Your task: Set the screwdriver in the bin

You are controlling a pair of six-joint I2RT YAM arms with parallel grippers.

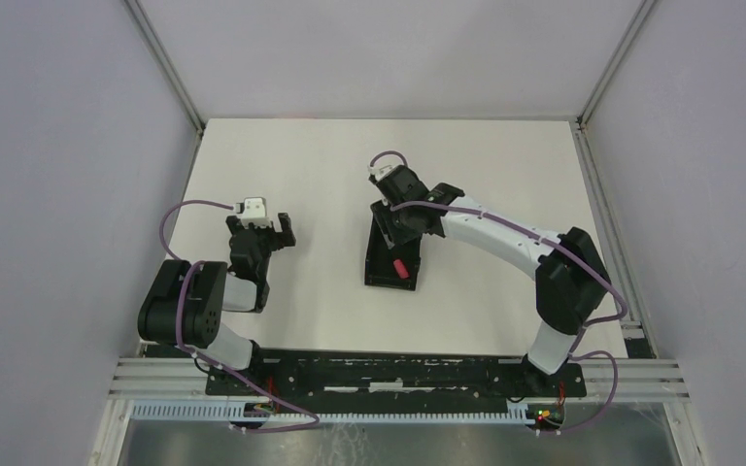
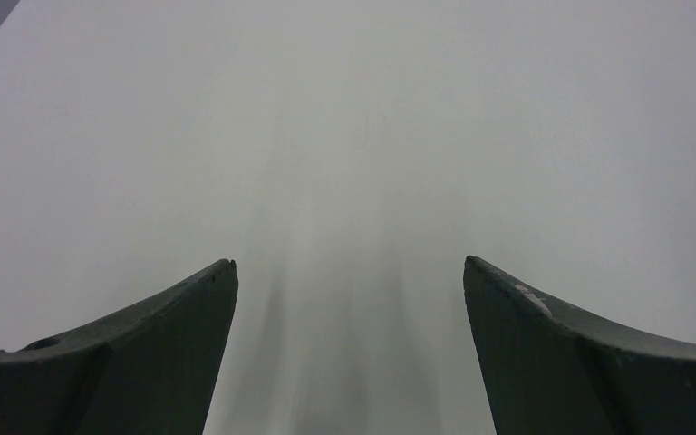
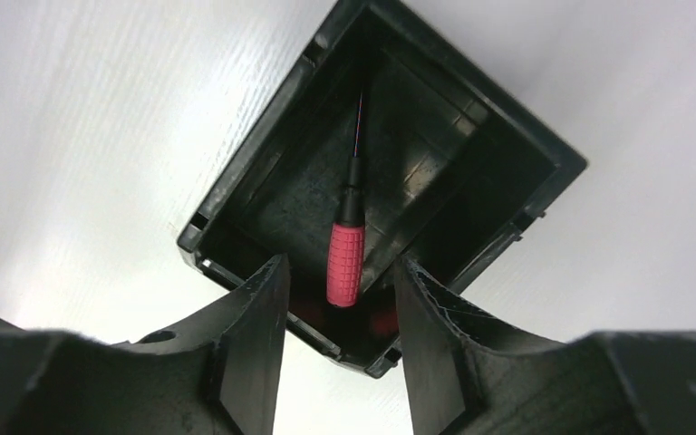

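Note:
The small black bin (image 1: 377,280) sits on the white table near the middle. The screwdriver (image 1: 399,266) lies inside it, and only its red handle shows from above. In the right wrist view the red handle (image 3: 345,263) lies at the near end of the bin (image 3: 245,163), with the thin black shaft pointing to the far wall. My right gripper (image 3: 342,267) is open and empty just above the bin's far end, clear of the screwdriver; it also shows from above (image 1: 400,231). My left gripper (image 1: 262,233) is open and empty over bare table (image 2: 349,263).
The white table (image 1: 505,175) is enclosed by grey walls and metal frame rails at the back and sides. The left arm is folded near the table's left front. The right arm reaches from the right front across to the bin.

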